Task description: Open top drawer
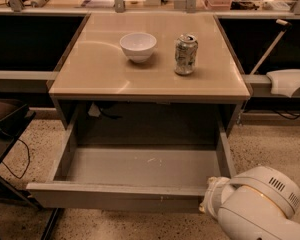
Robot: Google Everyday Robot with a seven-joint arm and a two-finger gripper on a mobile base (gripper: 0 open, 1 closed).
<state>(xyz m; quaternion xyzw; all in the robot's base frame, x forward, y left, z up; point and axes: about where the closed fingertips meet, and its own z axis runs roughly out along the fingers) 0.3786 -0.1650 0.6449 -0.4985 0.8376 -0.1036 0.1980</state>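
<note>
While the top drawer [135, 198] is standing pulled far out toward the near side from under the tabletop [100, 71], its shallow grey tray is showing a flat, matte floor with a few small pale scratch marks. Its long, flat front panel is running across the near edge. Straight grey side walls are reaching back into the dark opening, where a dark cable [107, 113] is hanging at the far left.

The end effector [210, 200] is sitting at the right end of that front panel, at the tip of a smooth, rounded white arm housing [262, 209] with vent slots. It is closed; whether it is gripping the panel, I cannot tell.

On the glossy beige tabletop, a round white bowl [138, 46] is resting to the left of a dented silvery drink can [185, 54], which is standing upright; the two are sitting apart. Whether the bowl is holding anything I cannot tell. Speckled stone flooring [275, 144] is lying around the cabinet.
</note>
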